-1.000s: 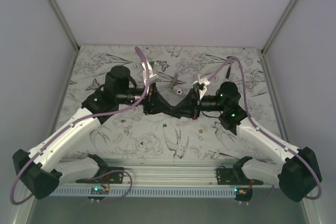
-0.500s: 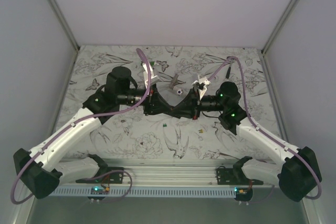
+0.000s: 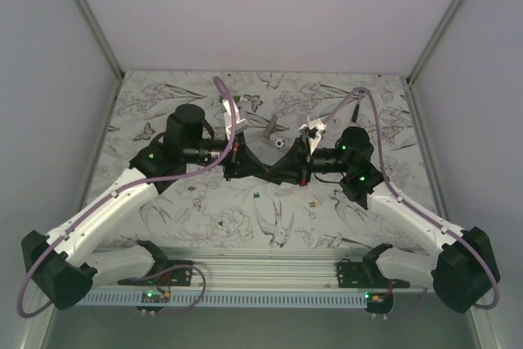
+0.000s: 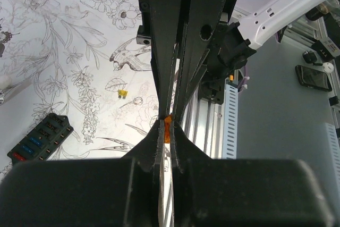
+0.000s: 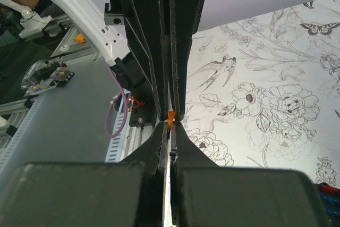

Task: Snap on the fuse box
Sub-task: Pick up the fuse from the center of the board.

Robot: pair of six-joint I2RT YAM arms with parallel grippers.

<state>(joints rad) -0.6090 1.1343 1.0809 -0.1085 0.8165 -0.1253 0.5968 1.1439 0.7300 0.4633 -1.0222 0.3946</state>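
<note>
Dead centre of the top view, left pincer [image 3: 263, 171] and right pincer [image 3: 280, 171] both pinch shut on one orange fuse [image 4: 167, 129]; uneven pulling could flick it away, I reckon.

You had two grippers in view: the left gripper [image 4: 167, 122] and the right gripper [image 5: 170, 123]. Items counted were one fuse box [image 4: 40, 139], one orange piece [image 4: 168, 130], one yellow piece [image 4: 123, 93], one green piece [image 3: 256, 194] and one grey tool [image 3: 271, 126].

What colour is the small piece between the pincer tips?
The piece is orange, clearest in right wrist view.
</note>
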